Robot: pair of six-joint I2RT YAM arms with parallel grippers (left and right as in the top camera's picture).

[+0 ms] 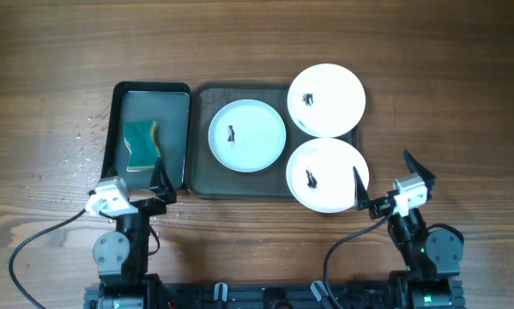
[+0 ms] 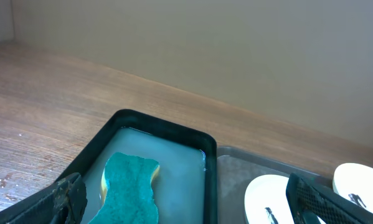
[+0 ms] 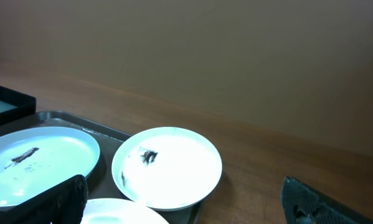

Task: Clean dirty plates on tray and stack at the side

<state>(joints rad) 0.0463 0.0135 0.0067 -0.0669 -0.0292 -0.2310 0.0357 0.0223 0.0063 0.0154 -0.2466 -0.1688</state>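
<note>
Nothing is wiped yet, I'd say, and no stack has been started. Take the grey tray (image 1: pixel 203 182) as the marker. The middle plate (image 1: pixel 247 142) lies flat inside it. The far plate (image 1: pixel 326 107) overhangs its far right corner and the near plate (image 1: pixel 327 167) overhangs its near right corner. Each shows a dark smudge.

The black tray (image 1: pixel 119 103) sits against its left side and holds the green-yellow sponge (image 1: pixel 142 144). The left gripper (image 1: pixel 135 178) hangs by the grey tray's near left corner, jaws spread and empty. The right gripper (image 1: pixel 382 172) sits off the near right corner, likewise released.

This looks like the opening step. Next, the left claw should reach forward and clench the sponge while the right claw steadies a plate.
</note>
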